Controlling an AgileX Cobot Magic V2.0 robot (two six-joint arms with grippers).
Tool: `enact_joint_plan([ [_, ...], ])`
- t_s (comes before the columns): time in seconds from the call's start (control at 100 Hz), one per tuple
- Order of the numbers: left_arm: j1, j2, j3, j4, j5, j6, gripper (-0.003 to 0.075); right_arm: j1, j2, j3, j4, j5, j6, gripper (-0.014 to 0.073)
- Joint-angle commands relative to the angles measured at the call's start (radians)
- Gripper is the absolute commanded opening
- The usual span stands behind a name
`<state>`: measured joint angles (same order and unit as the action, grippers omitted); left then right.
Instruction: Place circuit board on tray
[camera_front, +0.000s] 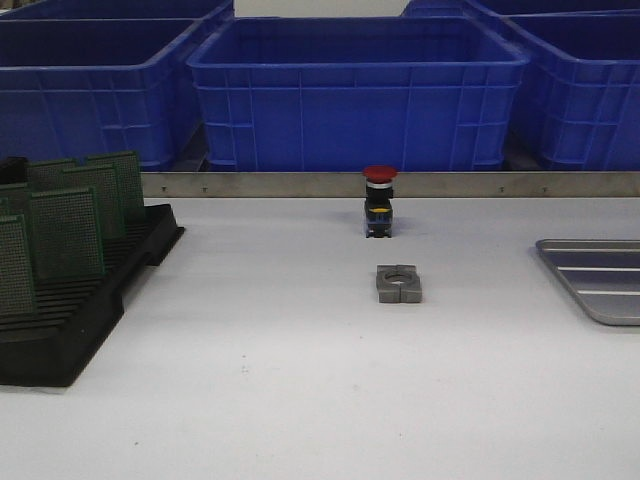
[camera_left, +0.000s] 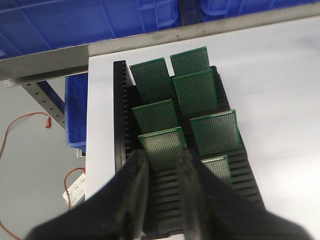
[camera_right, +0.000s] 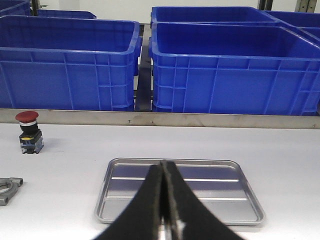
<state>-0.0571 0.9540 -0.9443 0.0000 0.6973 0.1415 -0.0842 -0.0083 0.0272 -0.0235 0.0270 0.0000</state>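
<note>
In the front view we see a white tabletop (camera_front: 300, 400) with a black slotted rack (camera_front: 90, 300) at its left edge. Green circuit boards (camera_front: 65, 232) stand upright in the rack's slots, their faces covered in a fine grid of tiny holes. At the far right, well apart from the rack, lies the tray (camera_front: 600, 280): flat silver-grey metal with a low rim, a rounded corner and raised ribs, and only part of it is in frame. Between them, near the middle, stand a red-capped push button (camera_front: 379, 202) and, nearer to us, a grey metal clamp block (camera_front: 399, 283). Blue plastic bins (camera_front: 355, 90) line the back behind a metal rail. Neither arm shows here.

In the left wrist view we look down on the rack (camera_left: 120, 125), where we count seven boards (camera_left: 215, 132) in two rows, all slightly tilted in their slots. The left claw (camera_left: 162, 165) hovers above the nearest board, its dark fingers (camera_left: 135, 185) narrowly parted and holding nothing.

In the right wrist view the right claw (camera_right: 163, 200) is pressed closed, fingertips together and empty, poised over the tray (camera_right: 125, 200), whose shiny floor carries two pale ribs.
</note>
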Motion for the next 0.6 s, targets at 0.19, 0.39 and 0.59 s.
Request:
enact_joint_plan([
  [0.19,-0.002,0.301,-0.282,-0.102,0.114,0.509,0.04,-0.001,-0.021,-0.013,-0.002,-0.081,-0.012,-0.0062],
  [0.39,-0.002,0.502,-0.406,-0.204,0.24,1.007,0.04,-0.001,-0.021,-0.013,-0.002,-0.081,-0.012,-0.0062],
  [0.59,-0.002,0.665,-0.452,-0.185,0.284,1.185,0.04,-0.001,-0.021,-0.013,-0.002,-0.081,-0.012,-0.0062],
])
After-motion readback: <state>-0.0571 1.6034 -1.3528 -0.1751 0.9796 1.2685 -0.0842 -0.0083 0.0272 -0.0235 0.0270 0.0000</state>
